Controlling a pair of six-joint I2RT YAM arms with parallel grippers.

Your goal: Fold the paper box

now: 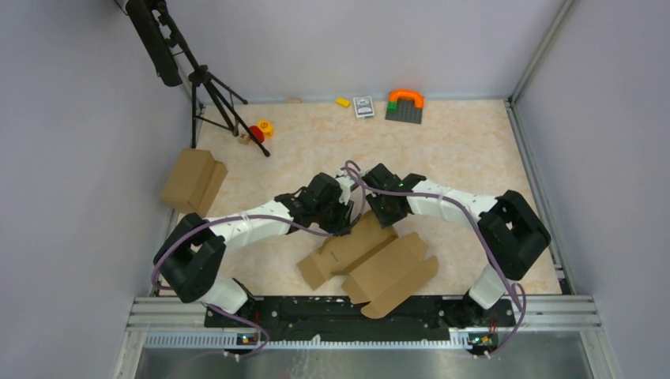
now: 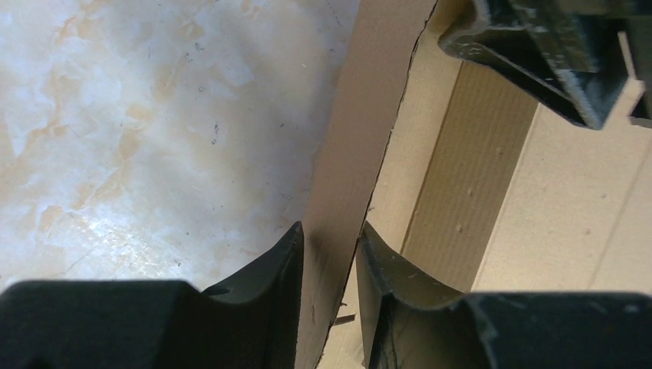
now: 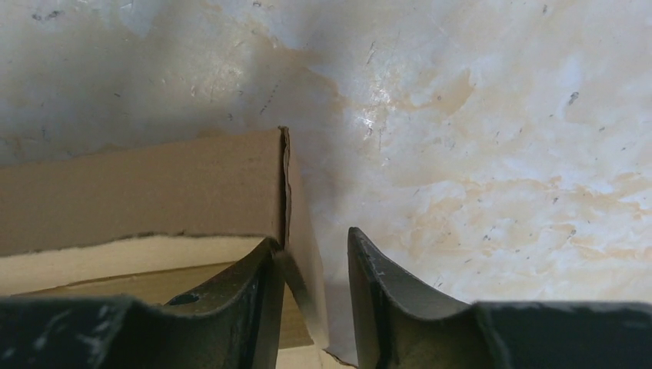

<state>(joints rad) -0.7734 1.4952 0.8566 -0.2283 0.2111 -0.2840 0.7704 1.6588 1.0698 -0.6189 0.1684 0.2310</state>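
Box (image 1: 367, 264) lies half-formed on the table (image 1: 474, 150), centre and toward the near edge, with flaps splayed toward the arm bases. Both grippers meet at its far end.

Left gripper (image 2: 330, 254): fingers pressed on either face of an upright box wall, no gap visible. Reads as clamped.
Right gripper (image 3: 311, 261): jaws apart, straddling a wall corner. Card lies against one finger; table shows between the card and the other finger.

Risks (judged):
- Right closes off-centre on the corner, so the card buckles or creases off its score line.
- The two grips sit close together. If the arms pull in different directions, the thin wall may tear; its edge looks ragged in the left wrist view.
- Card slips from the left pinch when the wall is swung.
- Near flaps are unheld, so the whole box may slide instead of folding.
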